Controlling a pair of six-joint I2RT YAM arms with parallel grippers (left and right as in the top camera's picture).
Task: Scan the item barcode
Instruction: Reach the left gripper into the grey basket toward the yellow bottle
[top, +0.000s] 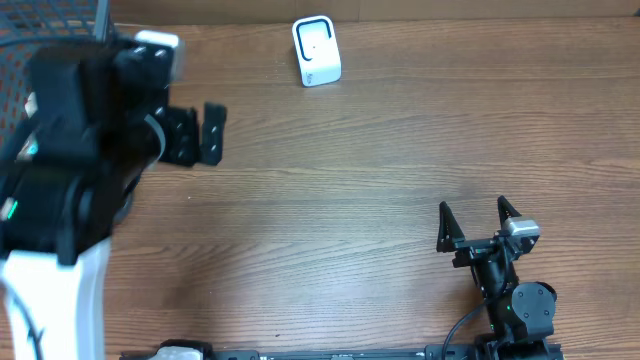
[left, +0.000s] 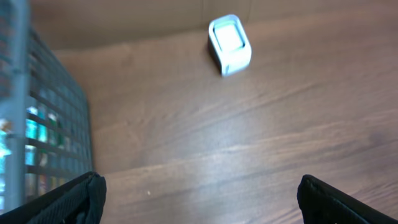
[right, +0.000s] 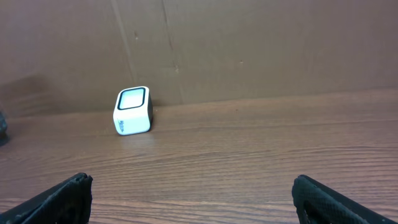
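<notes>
- Spanning every view, a flat, matte wood-grain table.
- Wire-mesh basket at 10 o'clock; coloured goods behind its grid are probably the stock to scan, but no single one can be made out.
- Black left gripper beside the basket, released and empty, likely poised to fetch.
- Idle right gripper at 5 o'clock, released and empty.
- White scanner at 12 o'clock: a small rounded box with its glossy window facing up for reading.

The scanner stands at the table's far edge (about midway across); a basket sits far left.
</notes>
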